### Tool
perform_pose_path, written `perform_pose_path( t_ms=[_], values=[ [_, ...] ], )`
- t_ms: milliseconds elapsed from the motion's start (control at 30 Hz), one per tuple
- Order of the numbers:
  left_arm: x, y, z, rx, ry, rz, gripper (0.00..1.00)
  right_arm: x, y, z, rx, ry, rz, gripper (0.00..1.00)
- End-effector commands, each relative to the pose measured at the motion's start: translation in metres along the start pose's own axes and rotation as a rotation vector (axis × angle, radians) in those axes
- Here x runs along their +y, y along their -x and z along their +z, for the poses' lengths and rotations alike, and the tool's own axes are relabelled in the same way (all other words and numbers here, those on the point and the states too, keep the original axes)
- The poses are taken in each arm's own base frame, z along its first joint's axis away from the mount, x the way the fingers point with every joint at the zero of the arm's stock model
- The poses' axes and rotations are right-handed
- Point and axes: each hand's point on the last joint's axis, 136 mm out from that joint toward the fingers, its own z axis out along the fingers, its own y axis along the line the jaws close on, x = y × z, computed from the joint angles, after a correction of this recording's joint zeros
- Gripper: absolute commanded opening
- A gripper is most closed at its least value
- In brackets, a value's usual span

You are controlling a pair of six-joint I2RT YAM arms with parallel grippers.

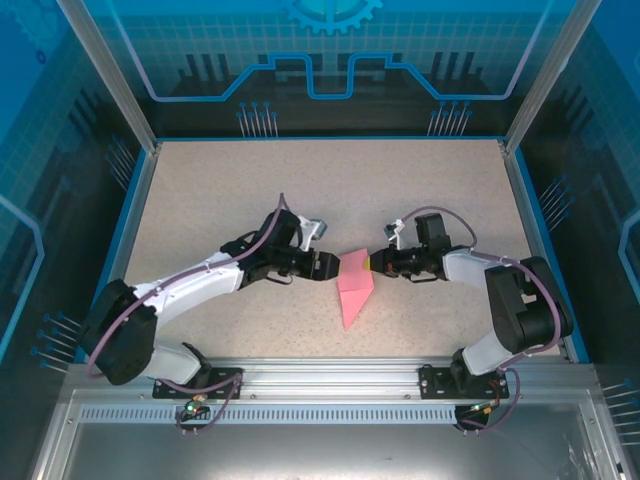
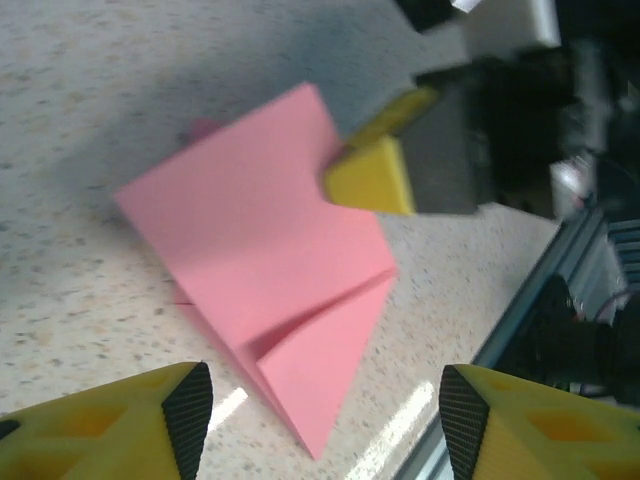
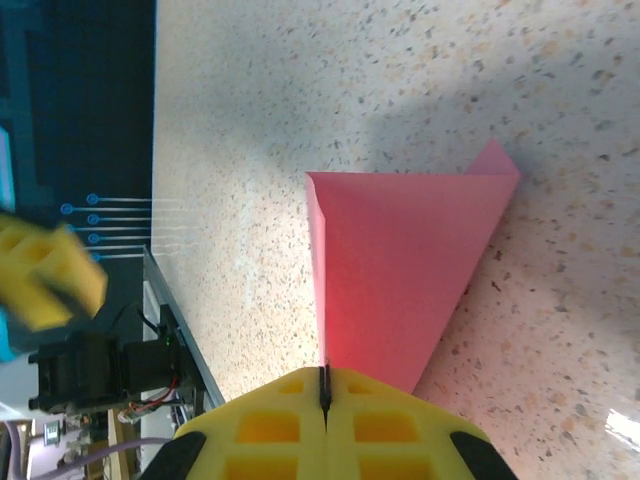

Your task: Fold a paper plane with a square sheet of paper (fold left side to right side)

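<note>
We find the sheet of paper [image 1: 355, 287] at the middle of the top view, on the speckled table [image 1: 200, 200], between the two arms. It is already folded into a pointed shape whose tip aims at the bottom of the frame. In the left wrist view a diagonal crease crosses it, and its upper part looks lifted off the surface, with shadow beneath.

The right gripper [image 3: 325, 388] is closed tight on the paper's edge, its yellow fingers [image 2: 372, 178] pinching the upper right corner in the left wrist view. We judge this grip holds the flap raised and steady so the fold can be carried across without the thin sheet sliding.

The left gripper [image 1: 327, 266] sits just beside the paper's left edge with its jaws wide and nothing between them. We read that as leaving it free to press down or take a new edge. The plane is only partly formed.
</note>
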Motion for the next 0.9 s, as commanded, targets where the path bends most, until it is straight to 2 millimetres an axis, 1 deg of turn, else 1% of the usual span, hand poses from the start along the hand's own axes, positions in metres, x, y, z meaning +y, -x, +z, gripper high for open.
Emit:
perform_pose_path(
  t_ms=[0, 33, 133, 200, 300, 400, 467, 667, 800, 867],
  values=[
    [-0.001, -0.037, 0.000, 0.125, 0.150, 0.107, 0.65, -0.001, 0.000, 0.000, 0.026, -0.061, 0.087, 0.00],
    [-0.007, -0.044, 0.004, 0.146, 0.172, 0.132, 0.66, -0.001, 0.000, 0.001, 0.037, -0.064, 0.101, 0.00],
    [-0.017, -0.059, 0.018, 0.176, 0.260, 0.179, 0.66, -0.002, 0.001, 0.001, 0.054, -0.093, 0.153, 0.00],
    [-0.022, -0.064, 0.028, 0.187, 0.320, 0.204, 0.66, -0.003, 0.002, 0.001, 0.059, -0.107, 0.179, 0.00],
    [-0.023, -0.070, 0.046, 0.219, 0.413, 0.236, 0.68, -0.004, 0.003, 0.002, 0.060, -0.120, 0.200, 0.00],
    [-0.019, -0.073, 0.064, 0.249, 0.505, 0.260, 0.68, -0.005, 0.002, 0.005, 0.065, -0.129, 0.216, 0.00],
    [-0.017, -0.073, 0.071, 0.255, 0.564, 0.270, 0.69, -0.006, 0.001, 0.007, 0.068, -0.134, 0.222, 0.00],
    [0.001, -0.070, 0.078, 0.251, 0.743, 0.266, 0.69, -0.005, -0.001, 0.009, 0.068, -0.140, 0.228, 0.00],
    [0.006, -0.075, 0.086, 0.269, 0.779, 0.267, 0.68, -0.005, -0.001, 0.011, 0.070, -0.142, 0.228, 0.00],
    [0.006, -0.077, 0.091, 0.278, 0.780, 0.268, 0.64, -0.005, -0.002, 0.011, 0.073, -0.144, 0.227, 0.00]
  ],
)
